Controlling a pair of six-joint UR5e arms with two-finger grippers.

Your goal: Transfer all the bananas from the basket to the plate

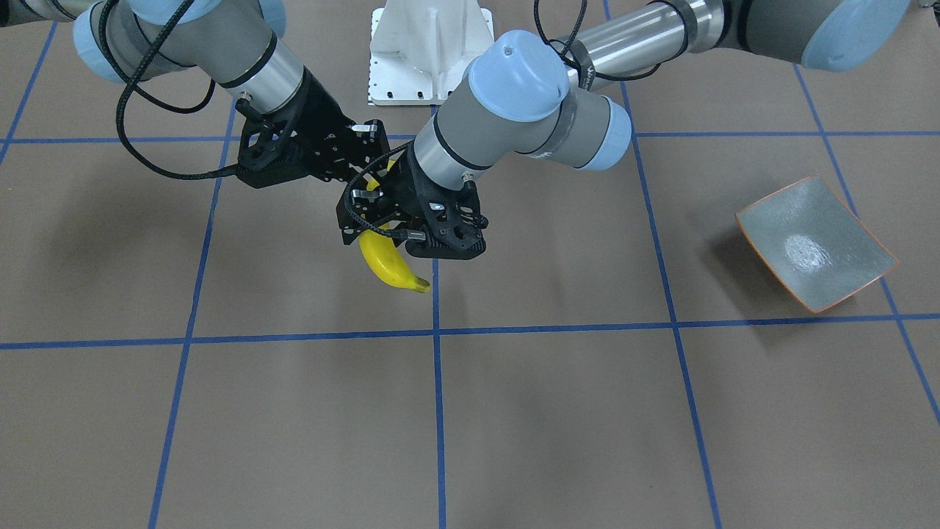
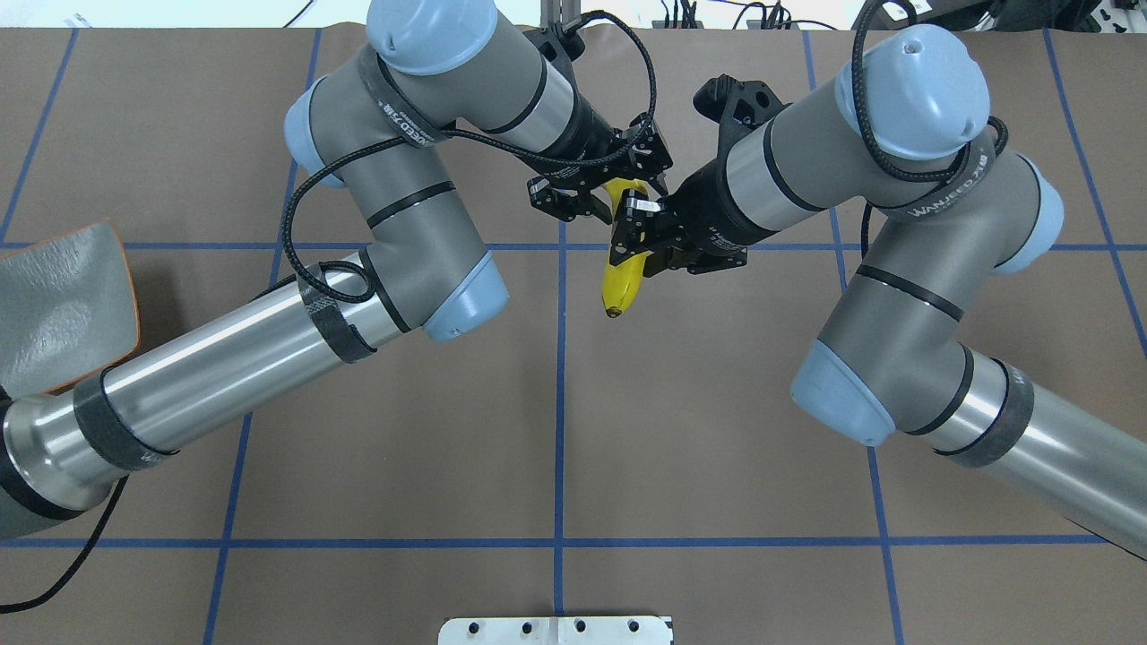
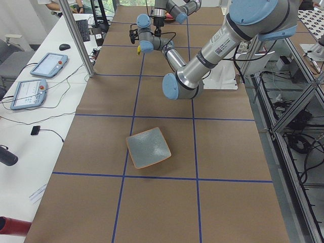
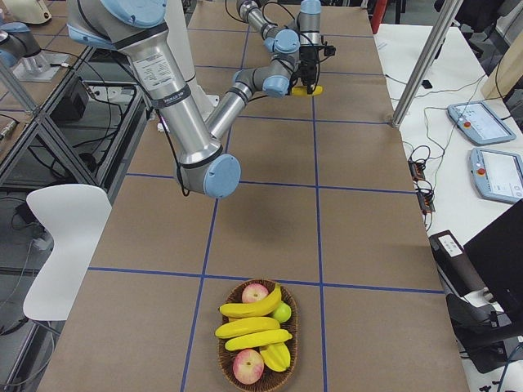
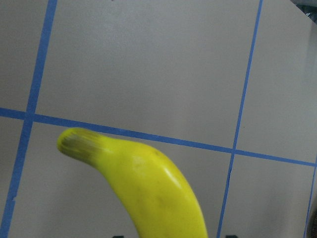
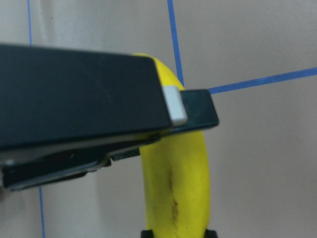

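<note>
Far from the basket [image 4: 222, 351], which holds three bananas [image 4: 249, 328], the right gripper [image 2: 632, 237] clamps a banana [image 2: 621, 282] over the taped table [image 1: 587, 411]; the left gripper [image 2: 599, 190] gapes; the plate [image 1: 815, 242] sits well aside.

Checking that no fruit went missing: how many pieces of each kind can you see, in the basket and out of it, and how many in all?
Bananas: 4, of them 3 in the basket and a held banana in the air
Apples: 2
Small green fruit: 1
Ribbed yellow fruit, kind unclear: 1
Total: 8
</note>
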